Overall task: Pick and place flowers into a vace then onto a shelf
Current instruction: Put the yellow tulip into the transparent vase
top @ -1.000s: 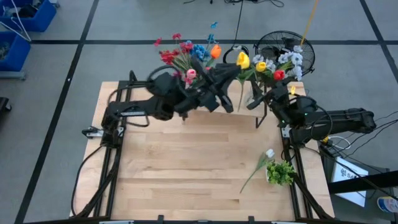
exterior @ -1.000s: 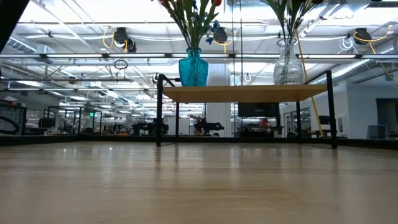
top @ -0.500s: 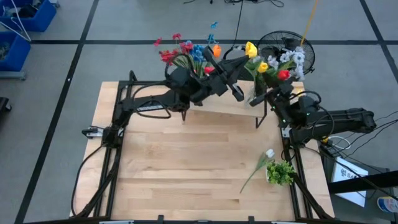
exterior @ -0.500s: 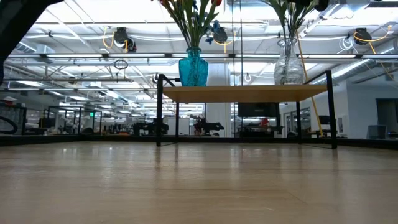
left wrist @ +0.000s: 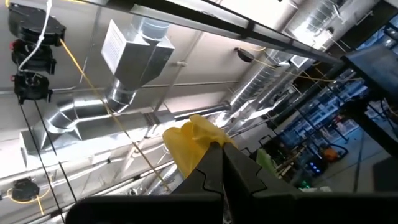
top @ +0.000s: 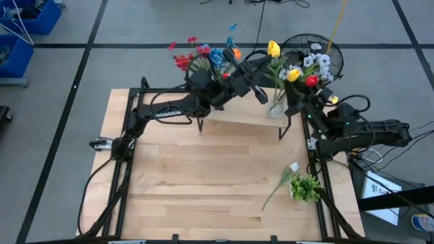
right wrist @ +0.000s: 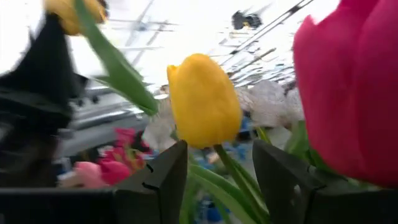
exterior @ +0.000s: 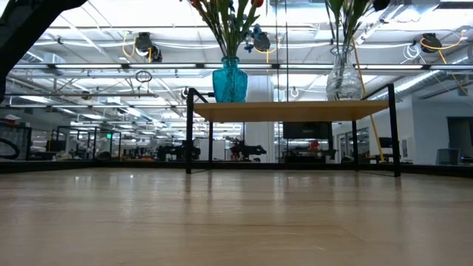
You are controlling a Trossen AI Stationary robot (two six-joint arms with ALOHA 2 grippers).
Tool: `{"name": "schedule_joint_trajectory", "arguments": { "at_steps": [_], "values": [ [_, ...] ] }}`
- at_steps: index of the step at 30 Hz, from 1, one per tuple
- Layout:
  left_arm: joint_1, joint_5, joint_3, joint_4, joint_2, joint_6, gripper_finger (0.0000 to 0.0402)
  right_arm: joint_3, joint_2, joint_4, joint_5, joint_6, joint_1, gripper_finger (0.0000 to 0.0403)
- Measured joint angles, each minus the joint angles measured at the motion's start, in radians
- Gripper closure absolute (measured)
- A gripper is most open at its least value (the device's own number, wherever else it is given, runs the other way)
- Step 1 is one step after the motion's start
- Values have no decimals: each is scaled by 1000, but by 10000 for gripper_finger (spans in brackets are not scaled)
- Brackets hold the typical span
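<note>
The shelf point(exterior: 292, 111) stands at the table's far side. On it are a blue vase point(exterior: 230, 80) with red, blue and orange flowers point(top: 203, 55) and a clear vase point(exterior: 344, 74) with yellow, red and white flowers point(top: 308, 71). My left gripper point(top: 266, 59) is shut high over the shelf, with a yellow flower point(top: 273, 49) at its tips. That flower's stem point(top: 274, 81) runs down toward the clear vase. My right gripper point(right wrist: 217, 180) is open, a finger on either side of the stems point(right wrist: 231, 171) above the clear vase. My left gripper has the yellow flower just under its blossom point(left wrist: 189, 146). The shut fingers point(left wrist: 214, 165) hide the stem there. They slant upward from the table's left, and the stem hangs below them toward the clear vase. Whether my right gripper's fingers touch the stems between them, I cannot tell.
A white-blossomed flower point(top: 290, 173) and a bushy green clump point(top: 306, 188) lie on the table near its right edge. A black fan point(top: 319, 47) stands on the floor behind the table. The middle and near left of the tabletop point(top: 196, 183) are bare.
My left gripper has carried the yellow flower toward the table's right and far edge, from above the shelf, just left of the clear vase, to over the vase, rolling as it went. My right gripper has rolled about its own line, and the bunch in the clear vase has swung a little.
</note>
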Motion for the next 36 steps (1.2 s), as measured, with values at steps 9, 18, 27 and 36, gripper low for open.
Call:
{"name": "schedule_joint_trajectory", "arguments": {
  "at_steps": [9, 18, 27, 36],
  "values": [
    [21, 31, 0, 46, 34, -52, 401, 0, 9, -2, -21, 49, -1, 229],
    [40, 55, -1, 221, 109, 21, 401, 0, 20, -8, -21, 49, -1, 229],
    [40, 128, -1, 315, 112, 25, 401, 0, 20, -5, -21, 30, -1, 229],
    [42, 105, 0, 194, 113, 34, 401, 0, 18, -15, -19, 22, -1, 229]
  ]
}}
